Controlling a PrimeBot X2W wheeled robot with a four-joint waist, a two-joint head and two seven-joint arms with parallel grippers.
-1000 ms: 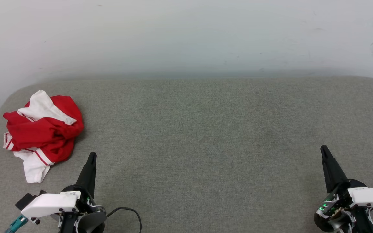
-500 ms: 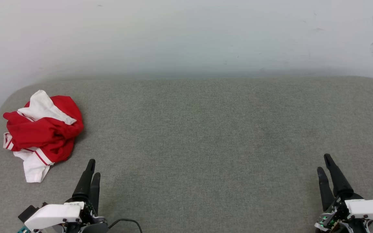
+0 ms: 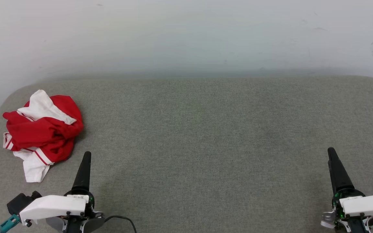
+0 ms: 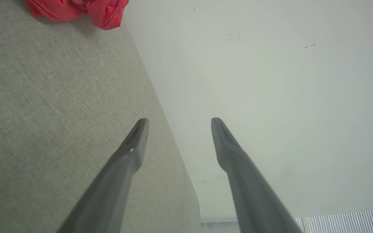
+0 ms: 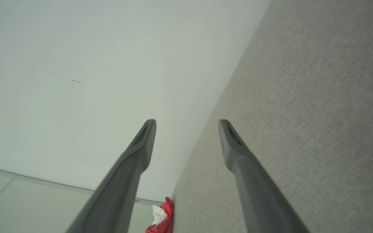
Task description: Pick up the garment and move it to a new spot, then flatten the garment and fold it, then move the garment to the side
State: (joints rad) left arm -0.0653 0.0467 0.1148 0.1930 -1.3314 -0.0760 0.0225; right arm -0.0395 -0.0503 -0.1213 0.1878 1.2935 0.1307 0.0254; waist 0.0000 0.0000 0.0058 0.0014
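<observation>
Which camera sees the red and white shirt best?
The head view: the whole crumpled garment shows. The left wrist view catches a red edge; the right wrist view, a small distant bit.

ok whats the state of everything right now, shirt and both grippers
garment: crumpled in a heap at the left end of the grey surface, not held, not yet flattened or folded
left gripper: open, empty, close to the garment but apart from it
right gripper: open, empty, at the right end of the surface, far from the garment
</observation>
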